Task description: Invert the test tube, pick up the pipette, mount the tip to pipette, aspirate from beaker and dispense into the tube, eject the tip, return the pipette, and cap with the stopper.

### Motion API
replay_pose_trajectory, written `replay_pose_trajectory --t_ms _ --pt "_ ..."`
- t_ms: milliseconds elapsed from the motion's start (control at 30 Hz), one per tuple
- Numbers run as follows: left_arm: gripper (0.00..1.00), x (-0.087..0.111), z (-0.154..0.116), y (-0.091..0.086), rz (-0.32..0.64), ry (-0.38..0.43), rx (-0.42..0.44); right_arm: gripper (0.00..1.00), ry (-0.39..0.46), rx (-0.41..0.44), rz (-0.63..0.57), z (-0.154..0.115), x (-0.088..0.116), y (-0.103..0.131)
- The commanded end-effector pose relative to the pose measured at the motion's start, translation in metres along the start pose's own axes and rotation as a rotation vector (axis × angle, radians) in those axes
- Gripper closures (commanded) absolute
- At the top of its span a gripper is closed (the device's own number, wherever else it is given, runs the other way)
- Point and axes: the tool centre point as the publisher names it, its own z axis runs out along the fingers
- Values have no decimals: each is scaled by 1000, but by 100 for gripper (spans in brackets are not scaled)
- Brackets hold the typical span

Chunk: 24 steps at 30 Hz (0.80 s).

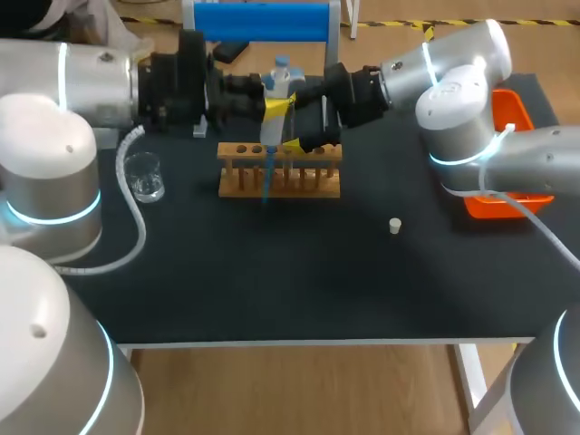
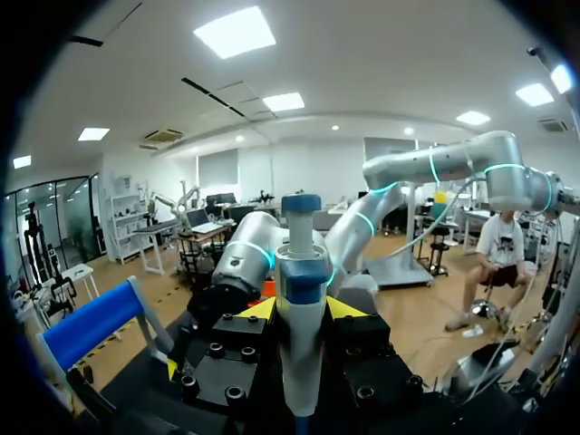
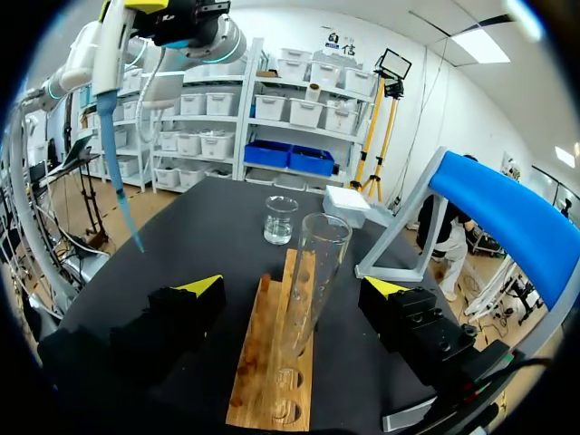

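My left gripper [image 1: 276, 107] is shut on the white pipette [image 1: 279, 86] with a blue cap, held upright above the wooden rack [image 1: 279, 169]. Its blue tip [image 1: 267, 181] hangs down in front of the rack. In the left wrist view the pipette [image 2: 301, 272] stands between the yellow fingertips [image 2: 258, 310]. My right gripper [image 3: 294, 290] is open, with its fingers on either side of the clear test tube [image 3: 313, 263], which stands upright in the rack [image 3: 272, 362]. The fingers do not touch the tube. The beaker [image 1: 145, 175] stands left of the rack. A small stopper [image 1: 395, 226] lies on the mat to the right.
An orange tray [image 1: 512, 109] sits at the right edge under my right arm. A blue-topped stand [image 1: 263, 23] and a small white box [image 3: 349, 201] are behind the rack. The black mat [image 1: 299, 281] stretches in front of the rack.
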Motion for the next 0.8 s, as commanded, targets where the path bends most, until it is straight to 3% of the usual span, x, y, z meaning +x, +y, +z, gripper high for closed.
replay_pose_trajectory --t_ms 33,300,800 --pt "100 -8 14 12 4 13 37 0 1 1 0 0 0 0" --pt "100 -9 17 20 -4 -7 74 0 1 1 0 0 0 0" --pt "100 -8 15 14 14 -21 86 0 1 1 0 0 0 0"
